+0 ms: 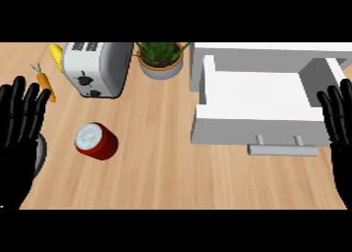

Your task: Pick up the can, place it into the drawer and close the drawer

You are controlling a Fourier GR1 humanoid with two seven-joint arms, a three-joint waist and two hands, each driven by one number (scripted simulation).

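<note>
I see the can [96,141] standing upright on the wooden counter [179,182], left of centre, red on its sides with a pale silver lid facing up at me. Nothing touches it. My left hand [15,128] is at the left edge of the view, fingers straight, pointing away from me and slightly spread, holding nothing; the can sits just to its right, apart from it. My right hand [344,128] is at the right edge, fingers likewise straight and a little apart, also holding nothing.

The drawer [255,106] is pulled out, a white box with its inside open to view, and I see nothing in it. Its front panel faces me, with a grey bar handle [282,149] sticking out on two short posts. My right hand overlaps the drawer's right side in the view; I can't tell whether it touches it. The can is well apart from the drawer, with bare counter between them.

At the far side of the counter there is a silver toaster [98,69], with a yellow thing [56,55] behind its left end and a carrot [44,84] lying just left of it, near my left fingertips. A potted plant [161,59] stands between the toaster and the drawer
</note>
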